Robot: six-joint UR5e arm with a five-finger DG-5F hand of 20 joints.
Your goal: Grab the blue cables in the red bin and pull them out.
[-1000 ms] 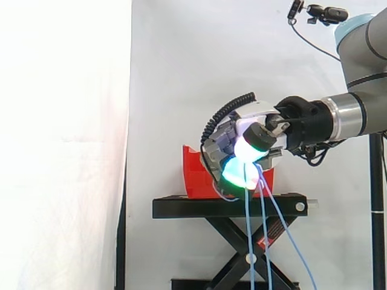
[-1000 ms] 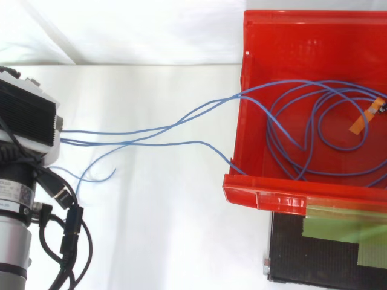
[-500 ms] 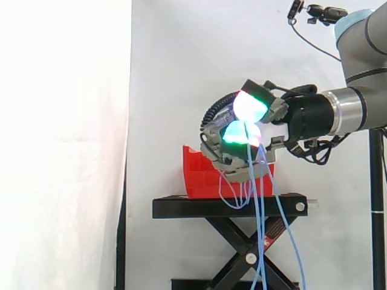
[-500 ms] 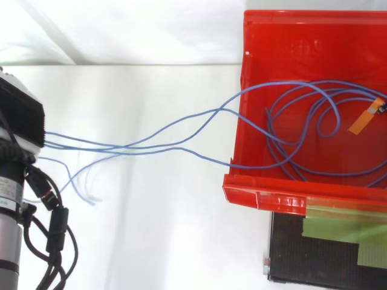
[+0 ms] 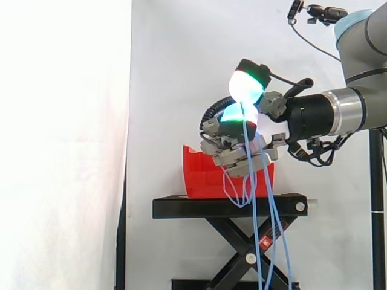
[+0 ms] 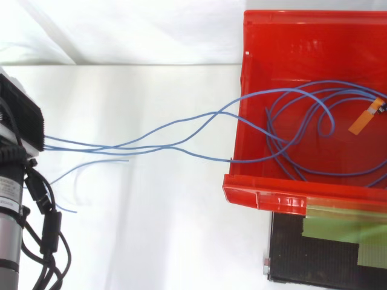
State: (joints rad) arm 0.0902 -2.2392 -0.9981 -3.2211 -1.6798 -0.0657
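The robot hand (image 5: 237,151) has lifted and drawn back toward 9 o'clock in the top view, its fingers curled tight round the thin blue cables (image 6: 130,147). The strands stretch across from the red plastic bin (image 6: 290,194) at 3 o'clock, where the loops have tightened but mostly remain inside; I judge more pulling is needed

light: bright and even in both views | side: white curtain (image 5: 60,145) washed out at left, duller grey-white behind the arm | glare: hand (image 5: 227,151) pads (image 5: 244,90) bloom white-green | top: soft faint shadows beneath blue cables (image 6: 115,147), pale sheen along red bin (image 6: 284,198) front rim
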